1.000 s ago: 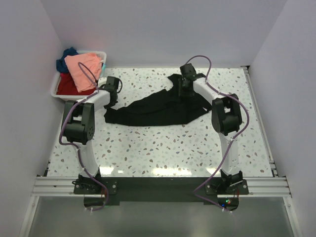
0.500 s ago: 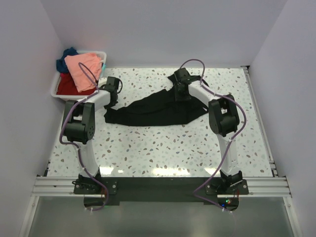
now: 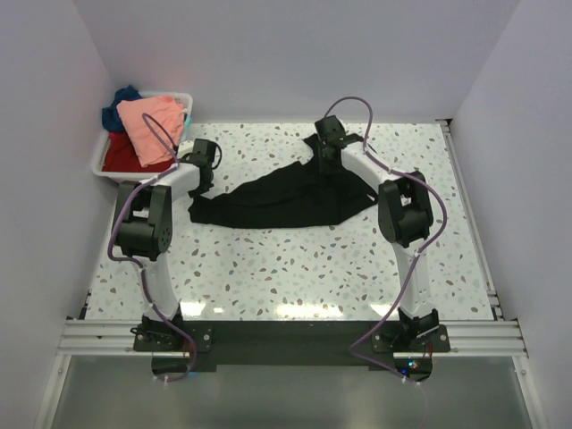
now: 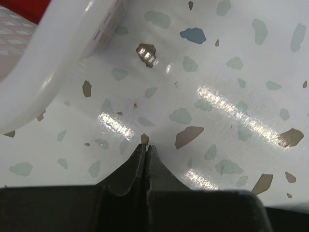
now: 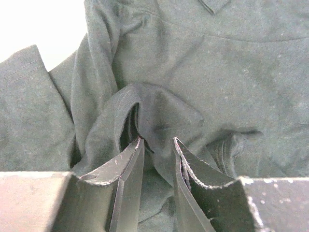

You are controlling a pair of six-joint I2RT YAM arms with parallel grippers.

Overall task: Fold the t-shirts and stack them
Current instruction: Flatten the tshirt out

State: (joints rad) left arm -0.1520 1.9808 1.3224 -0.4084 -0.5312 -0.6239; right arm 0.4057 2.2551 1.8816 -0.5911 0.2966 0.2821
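The tabletop (image 4: 231,72) is a smooth, glossy terrazzo-look surface, white with grey, brown and blue flecks, and it throws bright glare streaks. The bin (image 4: 58,63) in the upper left of the left wrist view is smooth white plastic with a soft sheen. The black t-shirt (image 5: 207,72) is matt knit cloth, a bit fuzzy, with stitched hems. The right gripper (image 5: 157,142) is matt black plastic with rough, pale, scuffed edges. The left gripper (image 4: 146,149) is the same matt black but cleaner. The salmon-pink t-shirt (image 3: 152,125) is soft matt cloth too. The rail (image 3: 487,338) along the bottom of the top view is silvery metal.
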